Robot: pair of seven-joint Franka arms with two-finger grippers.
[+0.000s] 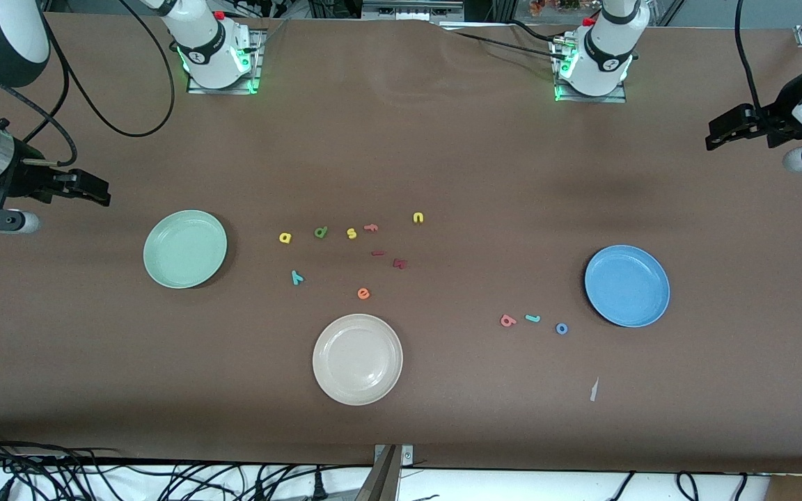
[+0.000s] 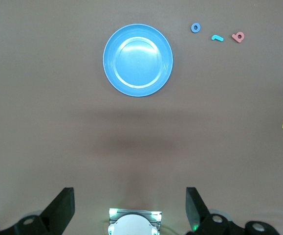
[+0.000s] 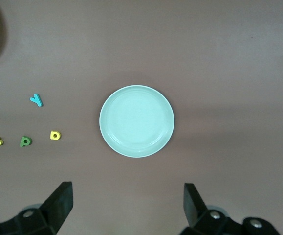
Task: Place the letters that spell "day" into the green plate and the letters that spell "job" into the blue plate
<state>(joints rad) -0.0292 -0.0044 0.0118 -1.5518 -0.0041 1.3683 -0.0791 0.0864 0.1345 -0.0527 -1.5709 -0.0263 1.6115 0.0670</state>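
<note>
both arms are waiting, raised over the table's ends. left gripper is hanging with fingers spread wide, holding nothing, over the left arm's end of the table; right gripper is hanging likewise, open and empty, over the right arm's end.

green plate is sitting toward the right arm's end, nothing in it. yellow a, dark green d and teal y are lying near mid-table beside it, apart from one another.

blue plate is sitting toward the left arm's end, also unfilled. pink-red b, teal j and blue o are lying in a row just beside it, nearer the front edge.

cream-white plate is sitting near the front edge. yellow s, yellow u and orange e are lying mid-table.
</note>
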